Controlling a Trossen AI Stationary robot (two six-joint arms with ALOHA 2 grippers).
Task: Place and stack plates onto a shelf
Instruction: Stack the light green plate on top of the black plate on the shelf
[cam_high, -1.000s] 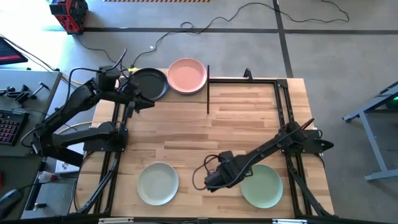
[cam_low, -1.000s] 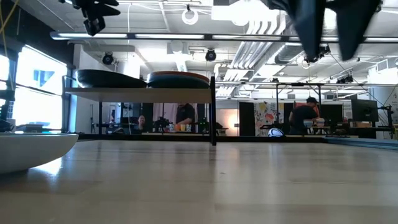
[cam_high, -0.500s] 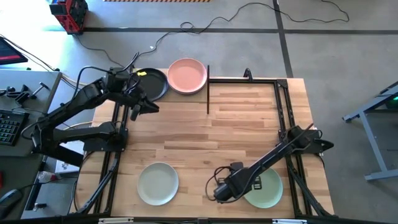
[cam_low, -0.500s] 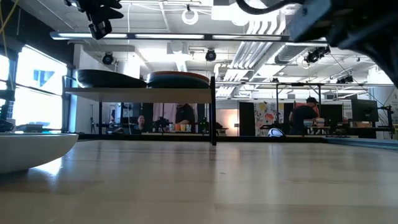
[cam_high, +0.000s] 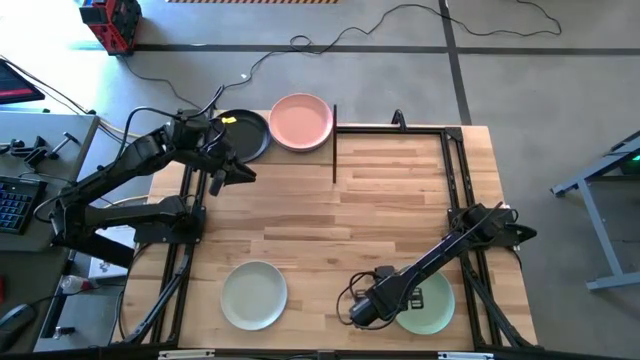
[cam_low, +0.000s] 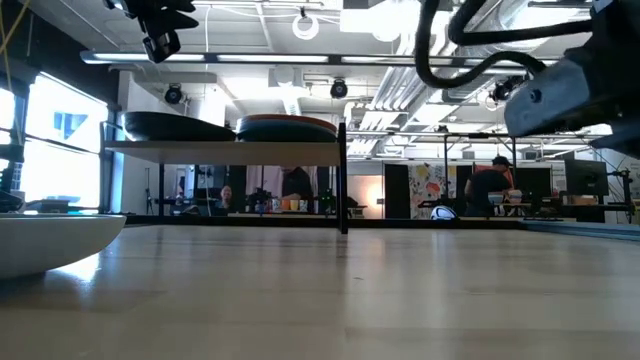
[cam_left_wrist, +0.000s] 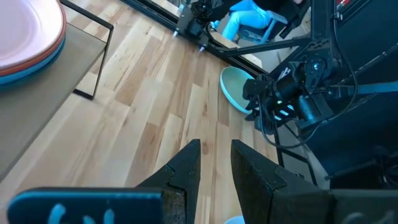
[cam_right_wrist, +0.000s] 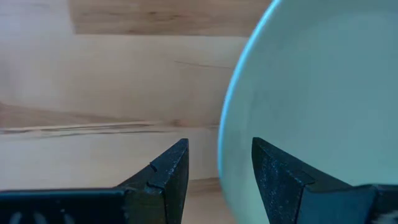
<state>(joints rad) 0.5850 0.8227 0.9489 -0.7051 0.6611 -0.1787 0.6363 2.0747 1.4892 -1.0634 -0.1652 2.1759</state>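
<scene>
The shelf (cam_high: 262, 150) stands at the table's far left; on it sit a stack topped by a black plate (cam_high: 243, 133) and a stack topped by a pink plate (cam_high: 301, 121), the pink one lying on a blue plate (cam_left_wrist: 37, 59). A pale cream-green plate (cam_high: 254, 294) and a sage green plate (cam_high: 428, 300) lie flat on the table near its near edge. My right gripper (cam_right_wrist: 219, 163) is open and low at the sage plate's left rim (cam_right_wrist: 225, 140), one finger on either side of it. My left gripper (cam_high: 235, 172) hovers open, with a narrow gap, in front of the shelf.
Black frame rods run along the table's left and right sides and far edge (cam_high: 400, 127), and an upright shelf rod (cam_high: 334, 145) stands beside the pink stack. Bare wood lies in the table's middle (cam_high: 340, 215). People sit in the room beyond (cam_low: 490, 185).
My right gripper has moved toward the table's near edge and down, from beside the sage plate's far-left rim to its left rim, and the arm has sunk lower. My left gripper has drawn a little away from the shelf, then kept still.
</scene>
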